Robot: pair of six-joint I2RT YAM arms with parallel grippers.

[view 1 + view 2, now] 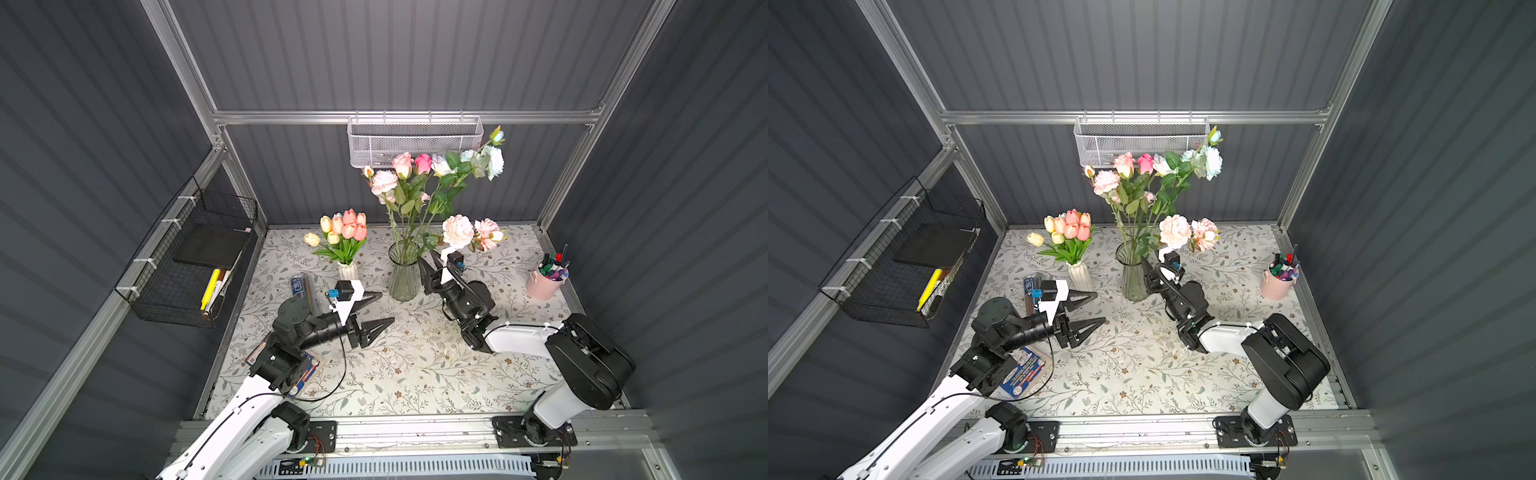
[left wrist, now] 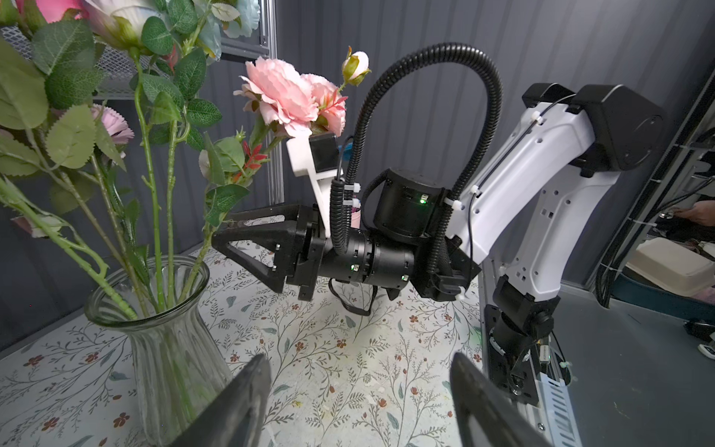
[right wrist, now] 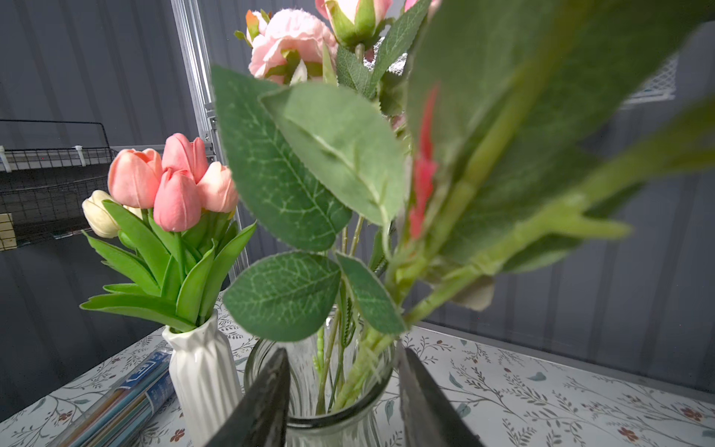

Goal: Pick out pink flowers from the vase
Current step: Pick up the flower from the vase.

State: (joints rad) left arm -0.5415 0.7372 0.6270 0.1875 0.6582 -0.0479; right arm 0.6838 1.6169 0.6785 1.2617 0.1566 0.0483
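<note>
A clear glass vase [image 1: 402, 278] [image 2: 170, 348] stands mid-table with long green stems. Above it sit a pale pink rose [image 1: 402, 163], a hot-pink rose [image 1: 423, 163] and a pink peony [image 1: 383, 182], beside white and pale blue roses [image 1: 492, 160]. Another pink peony [image 1: 457, 230] [image 2: 282, 93] leans out to the right. My right gripper [image 1: 427, 254] [image 3: 344, 350] is at the vase mouth, open, its jaws on either side of that leaning stem [image 3: 367, 348]. My left gripper [image 1: 387, 306] [image 2: 360, 360] hovers open and empty left of the vase. Coral-pink tulips [image 1: 349, 226] stand in a white ribbed vase [image 1: 348, 272].
A pink cup of markers [image 1: 546, 282] stands at the right edge. A tube of pens [image 1: 301, 286] lies by the white vase, and a blue packet [image 1: 307, 370] lies under my left arm. A black wire basket [image 1: 195, 257] and a white mesh basket [image 1: 415, 141] hang on the walls.
</note>
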